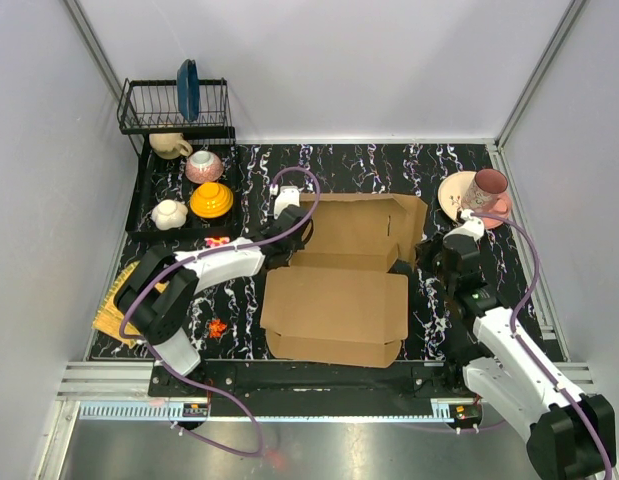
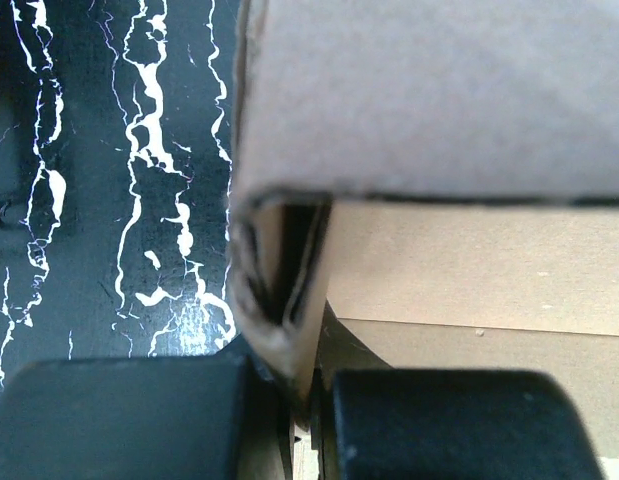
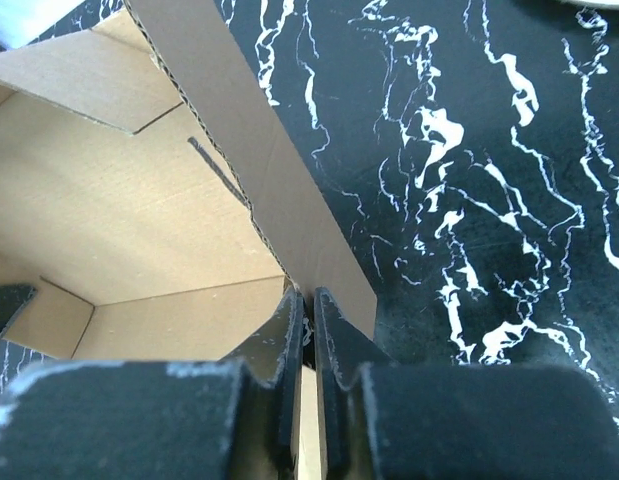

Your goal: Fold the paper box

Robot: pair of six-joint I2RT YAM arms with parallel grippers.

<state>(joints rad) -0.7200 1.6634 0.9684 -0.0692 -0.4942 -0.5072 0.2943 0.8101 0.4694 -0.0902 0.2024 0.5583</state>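
Plain brown cardboard die-cut box (image 1: pixel 334 310) is laid mid black marbled mat (image 1: pixel 429 165); its 10 o'clock flap is pinched by the left gripper (image 2: pixel 307 385), 3 o'clock flap by the right gripper (image 3: pixel 307 315).

Black white-veined counter (image 1: pixel 369 165), brown paper box (image 1: pixel 334 310) across its middle, wire rack (image 1: pixel 149 105) at the far left corner, black tray (image 1: pixel 147 205) just nearer, pale plate (image 1: pixel 451 190) near the far right corner, woven mat (image 1: pixel 114 305) at the left edge.
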